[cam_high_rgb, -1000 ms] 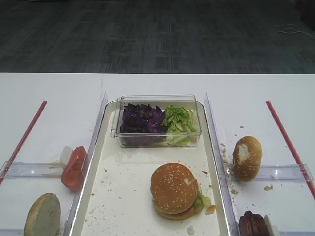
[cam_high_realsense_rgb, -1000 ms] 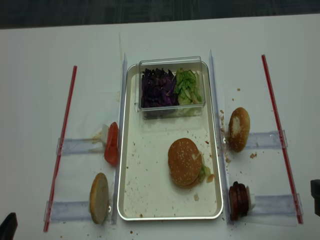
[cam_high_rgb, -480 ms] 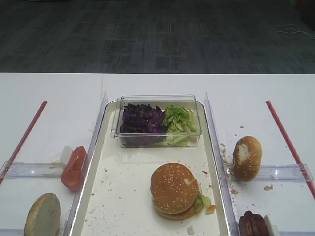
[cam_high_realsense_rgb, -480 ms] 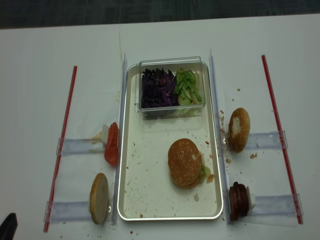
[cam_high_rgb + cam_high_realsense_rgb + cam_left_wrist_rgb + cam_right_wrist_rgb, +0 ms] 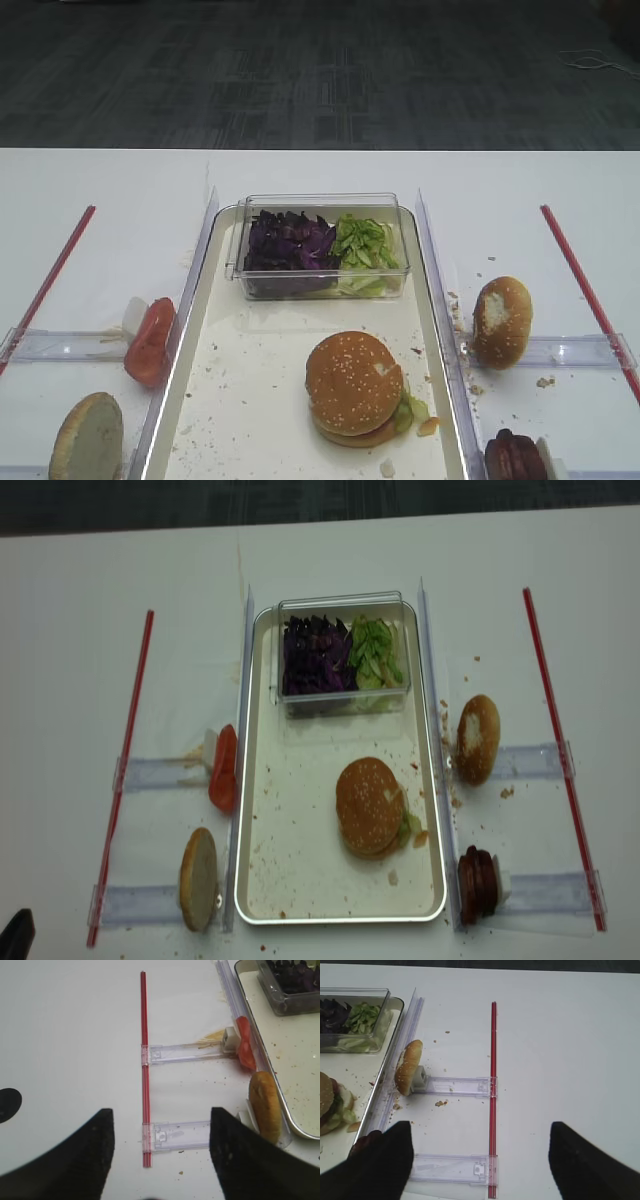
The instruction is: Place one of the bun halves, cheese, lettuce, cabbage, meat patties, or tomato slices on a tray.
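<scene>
The tray [image 5: 250, 380] holds a stacked burger topped by a sesame-seeded bun half [image 5: 354, 382]. A clear box at its far end carries the cabbage [image 5: 290, 245] and lettuce [image 5: 362, 243]. Left of the tray stand a tomato slice [image 5: 150, 340] and a flat bun half [image 5: 88, 438]. On the right are a seeded bun half [image 5: 501, 321] and the meat patties [image 5: 515, 458]. No cheese shows. My right gripper [image 5: 480, 1160] is open and empty over the table, right of the patties [image 5: 367, 1139]. My left gripper [image 5: 161, 1150] is open and empty, left of the flat bun half [image 5: 265, 1105].
Red strips [image 5: 125, 770] [image 5: 560, 750] run down both sides of the table. Clear plastic holders [image 5: 455, 1167] [image 5: 180, 1135] lie between them and the tray. Crumbs dot the tray and the table near the right bun. A dark bit of the left arm [image 5: 12, 942] shows at the bottom corner.
The dark tip of the right arm at the right edge of the overhead view has drawn out of sight. The food has not moved.
</scene>
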Motion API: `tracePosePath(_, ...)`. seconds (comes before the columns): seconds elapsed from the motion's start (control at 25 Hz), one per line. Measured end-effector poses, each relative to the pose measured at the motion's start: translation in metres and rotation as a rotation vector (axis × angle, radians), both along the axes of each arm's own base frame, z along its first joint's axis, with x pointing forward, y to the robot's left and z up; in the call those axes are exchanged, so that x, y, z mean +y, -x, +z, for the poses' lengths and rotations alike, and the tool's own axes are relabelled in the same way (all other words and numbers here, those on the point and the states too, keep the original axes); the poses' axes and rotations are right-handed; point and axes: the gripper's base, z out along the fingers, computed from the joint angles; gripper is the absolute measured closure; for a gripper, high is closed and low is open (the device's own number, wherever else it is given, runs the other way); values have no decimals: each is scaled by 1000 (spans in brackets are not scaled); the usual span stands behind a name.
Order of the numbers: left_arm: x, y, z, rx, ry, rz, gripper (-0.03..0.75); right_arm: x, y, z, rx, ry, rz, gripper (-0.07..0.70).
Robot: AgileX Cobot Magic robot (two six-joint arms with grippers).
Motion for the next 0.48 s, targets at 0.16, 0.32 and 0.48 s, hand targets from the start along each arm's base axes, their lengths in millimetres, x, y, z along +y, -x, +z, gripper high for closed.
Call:
tracePosePath(0.16, 0, 0, 0, 0, 0, 0, 295, 0, 0, 0, 0, -2, -1, 41)
tracePosePath(0.32, 0, 0, 0, 0, 0, 0, 295, 0, 0, 0, 0, -2, -1, 41)
tracePosePath(0.48, 0, 0, 0, 0, 0, 0, 295, 0, 0, 0, 0, -2, -1, 41)
